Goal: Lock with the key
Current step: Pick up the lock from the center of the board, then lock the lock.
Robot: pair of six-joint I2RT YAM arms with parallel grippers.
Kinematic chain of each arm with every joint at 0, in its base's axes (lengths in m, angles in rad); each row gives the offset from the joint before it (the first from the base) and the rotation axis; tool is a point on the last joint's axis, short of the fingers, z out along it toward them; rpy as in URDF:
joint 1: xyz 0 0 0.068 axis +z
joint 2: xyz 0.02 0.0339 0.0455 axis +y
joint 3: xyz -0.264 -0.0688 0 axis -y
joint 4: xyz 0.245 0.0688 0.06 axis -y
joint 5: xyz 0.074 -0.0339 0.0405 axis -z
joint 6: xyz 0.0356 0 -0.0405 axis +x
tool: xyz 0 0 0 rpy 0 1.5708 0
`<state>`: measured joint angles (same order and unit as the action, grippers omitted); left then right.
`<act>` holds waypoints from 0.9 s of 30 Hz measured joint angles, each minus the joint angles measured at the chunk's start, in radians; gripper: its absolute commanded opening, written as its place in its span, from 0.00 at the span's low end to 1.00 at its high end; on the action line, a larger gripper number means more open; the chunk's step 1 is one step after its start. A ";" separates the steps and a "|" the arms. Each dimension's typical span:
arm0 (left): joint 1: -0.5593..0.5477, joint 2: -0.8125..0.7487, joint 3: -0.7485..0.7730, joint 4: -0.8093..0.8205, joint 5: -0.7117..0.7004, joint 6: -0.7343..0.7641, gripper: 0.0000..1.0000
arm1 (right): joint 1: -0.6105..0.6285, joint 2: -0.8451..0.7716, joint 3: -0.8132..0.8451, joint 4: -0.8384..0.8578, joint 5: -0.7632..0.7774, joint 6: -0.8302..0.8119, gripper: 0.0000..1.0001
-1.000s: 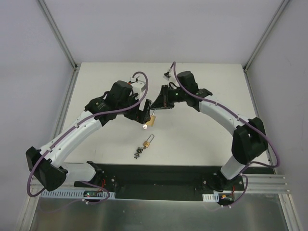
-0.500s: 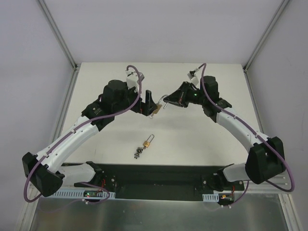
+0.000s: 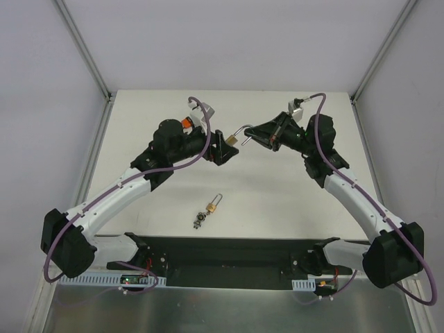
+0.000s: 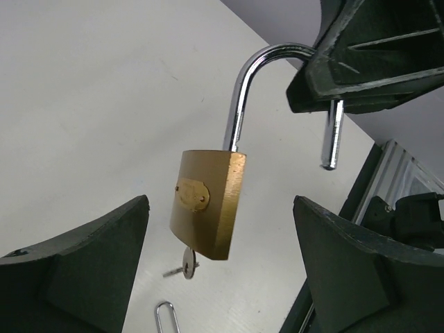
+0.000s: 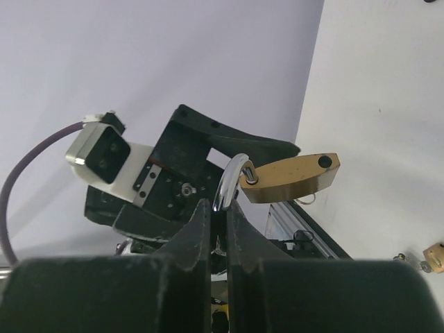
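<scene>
**Now: right gripper (image 5: 216,211) pinched on the brass padlock (image 4: 206,208), left gripper (image 3: 222,148) spread wide**

Your right gripper is clamped tight on the chrome shackle (image 4: 238,104). The padlock hangs from it in the air above the table (image 3: 277,201), and the shackle's free end is out of the body. Your left gripper's fingers stand one on each side of the brass body without touching it. A key (image 4: 186,264) pokes out just below the body, which hides whether the key sits in the keyhole.

The scene is lit brightly and evenly; only faint shadows are cast on the desk (image 3: 277,201). Glare is seen on the shackle (image 4: 238,104).
</scene>
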<state>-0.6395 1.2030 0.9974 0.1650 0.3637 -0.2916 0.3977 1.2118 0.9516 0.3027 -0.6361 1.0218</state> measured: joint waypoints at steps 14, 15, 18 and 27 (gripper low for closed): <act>-0.003 0.064 -0.019 0.133 0.046 -0.061 0.00 | -0.007 -0.014 -0.001 0.025 0.007 0.065 0.01; -0.005 0.064 -0.019 0.138 0.048 -0.061 0.00 | -0.008 -0.017 -0.001 0.026 0.005 0.066 0.01; -0.001 0.058 -0.019 0.143 0.055 -0.061 0.00 | -0.008 -0.020 -0.001 0.026 0.001 0.064 0.06; 0.000 -0.011 -0.012 -0.056 0.024 -0.018 0.00 | -0.008 -0.055 0.000 -0.056 -0.030 -0.076 0.72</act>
<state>-0.6392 1.1919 0.9852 0.1089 0.3874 -0.3096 0.3893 1.1564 0.9516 0.2462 -0.6662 0.9463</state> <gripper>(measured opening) 0.160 0.613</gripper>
